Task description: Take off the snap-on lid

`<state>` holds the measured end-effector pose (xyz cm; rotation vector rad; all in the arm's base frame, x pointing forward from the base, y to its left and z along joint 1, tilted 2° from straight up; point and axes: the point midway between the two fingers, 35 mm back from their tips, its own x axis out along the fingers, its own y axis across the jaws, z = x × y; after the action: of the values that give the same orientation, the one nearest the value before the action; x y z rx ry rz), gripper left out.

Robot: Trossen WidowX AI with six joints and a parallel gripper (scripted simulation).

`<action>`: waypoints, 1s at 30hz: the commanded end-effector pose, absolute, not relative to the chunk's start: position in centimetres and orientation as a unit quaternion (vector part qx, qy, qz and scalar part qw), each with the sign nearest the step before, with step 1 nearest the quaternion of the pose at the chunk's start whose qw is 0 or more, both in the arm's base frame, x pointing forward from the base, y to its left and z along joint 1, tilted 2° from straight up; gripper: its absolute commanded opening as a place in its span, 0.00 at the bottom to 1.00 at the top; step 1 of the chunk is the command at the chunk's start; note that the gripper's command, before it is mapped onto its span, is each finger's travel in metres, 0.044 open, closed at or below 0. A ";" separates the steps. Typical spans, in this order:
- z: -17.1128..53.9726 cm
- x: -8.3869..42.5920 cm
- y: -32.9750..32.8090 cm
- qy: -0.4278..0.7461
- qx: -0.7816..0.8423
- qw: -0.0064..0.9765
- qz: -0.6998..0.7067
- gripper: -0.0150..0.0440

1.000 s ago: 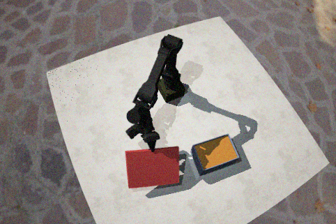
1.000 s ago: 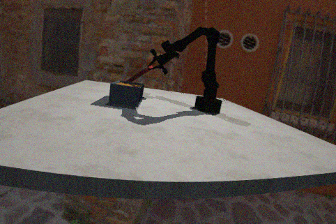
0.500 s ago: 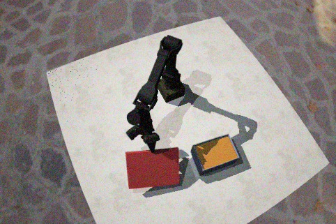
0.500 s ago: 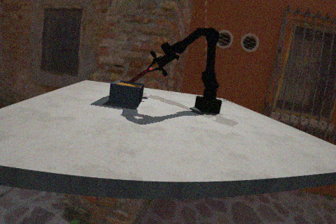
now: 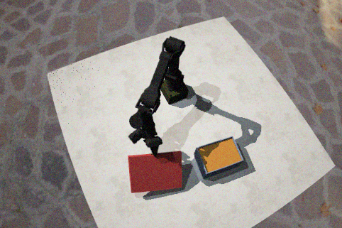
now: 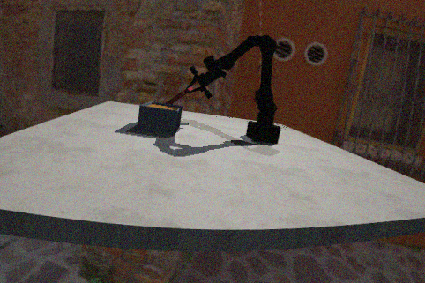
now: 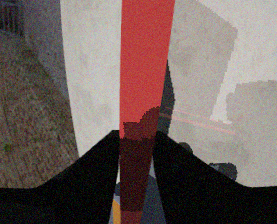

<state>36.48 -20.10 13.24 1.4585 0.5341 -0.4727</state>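
The red lid [image 5: 155, 174] [image 6: 176, 97] [image 7: 146, 65] is off the box and held by one edge in my gripper [image 5: 155, 155] [image 6: 190, 90] [image 7: 136, 137], which is shut on it. In the exterior view the lid slopes down away from the fingers, above the table; its lower end is hidden behind the box. The storage box [image 5: 206, 175] [image 6: 159, 120] is dark blue-grey and stands upright and open on the table, with an orange inside. In the top view the lid is left of the box, with its shadow below it.
The pale table [image 5: 106, 113] [image 6: 212, 184] carries the arm's base [image 5: 174, 93] [image 6: 263, 132] behind the lid and box in the top view. The table's left edge runs left of the lid there. Shadows of the arm fall near the box.
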 end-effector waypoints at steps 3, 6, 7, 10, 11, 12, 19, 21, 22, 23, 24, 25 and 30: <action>12.8 36.5 -20.1 0.238 0.652 0.689 -0.210 0.25; 12.5 36.6 -20.1 0.238 0.652 0.689 -0.210 0.25; 12.5 36.6 -20.1 0.238 0.652 0.689 -0.210 0.25; 12.2 36.6 -20.1 0.238 0.652 0.689 -0.210 0.25; 12.1 36.6 -20.1 0.238 0.652 0.689 -0.210 0.25; 12.1 36.6 -20.1 0.238 0.652 0.689 -0.210 0.25; 11.5 36.6 -20.1 0.238 0.652 0.689 -0.210 0.25; 11.3 36.6 -20.1 0.238 0.652 0.689 -0.210 0.25; 11.3 36.6 -20.1 0.238 0.652 0.689 -0.210 0.25; 11.2 36.6 -20.2 0.238 0.652 0.689 -0.210 0.25; 11.1 36.6 -20.2 0.238 0.652 0.689 -0.210 0.25; 11.0 36.6 -20.2 0.238 0.652 0.689 -0.210 0.25; 10.6 36.7 -20.2 0.238 0.652 0.689 -0.210 0.25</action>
<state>36.67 -20.22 11.05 1.4550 0.5287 -0.4688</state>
